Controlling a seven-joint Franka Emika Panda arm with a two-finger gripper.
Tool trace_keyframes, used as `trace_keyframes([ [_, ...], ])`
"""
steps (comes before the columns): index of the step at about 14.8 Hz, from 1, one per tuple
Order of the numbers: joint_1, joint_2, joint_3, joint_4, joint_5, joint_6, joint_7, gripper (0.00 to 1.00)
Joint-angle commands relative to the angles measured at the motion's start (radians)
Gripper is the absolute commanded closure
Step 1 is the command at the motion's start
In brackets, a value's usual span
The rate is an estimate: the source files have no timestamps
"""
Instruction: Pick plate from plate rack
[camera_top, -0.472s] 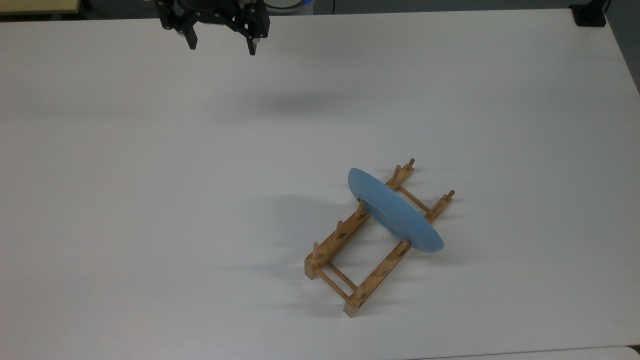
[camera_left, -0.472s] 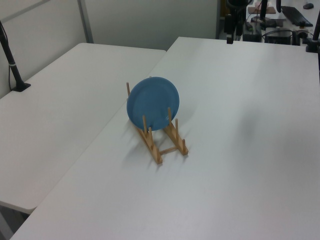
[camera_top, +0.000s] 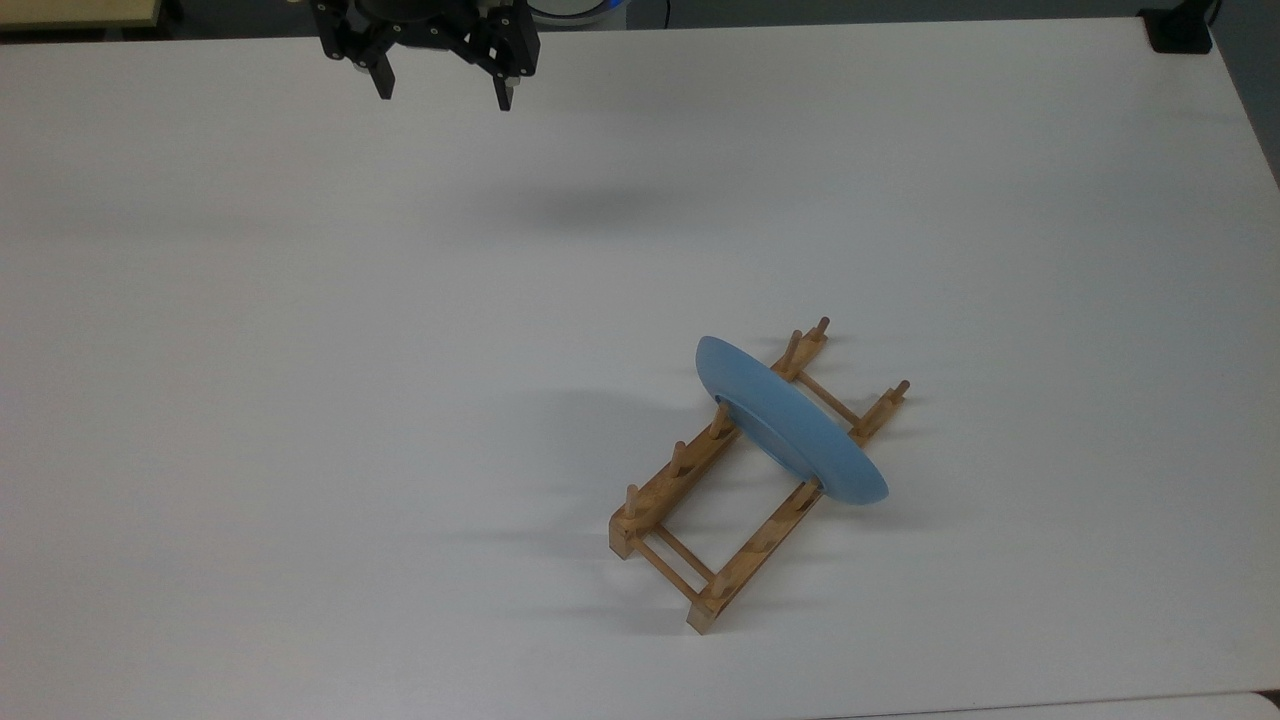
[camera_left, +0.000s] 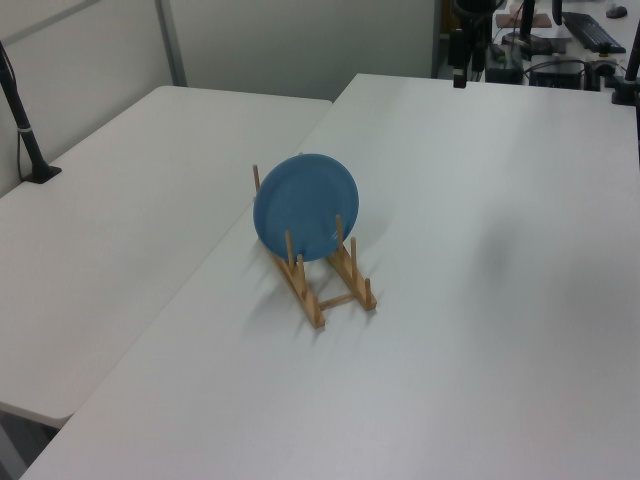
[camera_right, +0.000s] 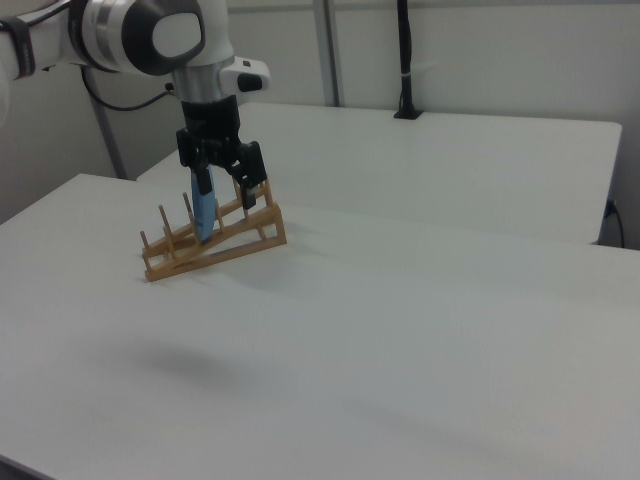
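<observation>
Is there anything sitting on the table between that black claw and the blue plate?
No. In the top view, bare white table runs from the open gripper to the plate standing in the plate rack, crossed by soft shadows.

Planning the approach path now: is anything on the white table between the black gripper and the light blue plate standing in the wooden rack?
Nothing visible. In the top view, bare white table lies between the open black gripper and the round light blue plate, standing on edge between the pegs of the light-brown wooden rack.
</observation>
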Motion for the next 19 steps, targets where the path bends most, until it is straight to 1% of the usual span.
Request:
trace_keyframes([
  [1,0.008,-0.014,-0.004,-0.013,-0.012,0.005,-0.015,0.00],
  [4,0.003,-0.019,-0.004,-0.013,-0.012,-0.017,-0.013,0.00],
  [13,0.001,-0.005,-0.004,-0.007,-0.012,-0.003,-0.020,0.00],
  [17,0.006,-0.002,-0.004,-0.004,-0.018,0.084,-0.021,0.00],
  [19,0.014,0.001,0.008,0.005,-0.076,0.136,-0.020,0.00],
])
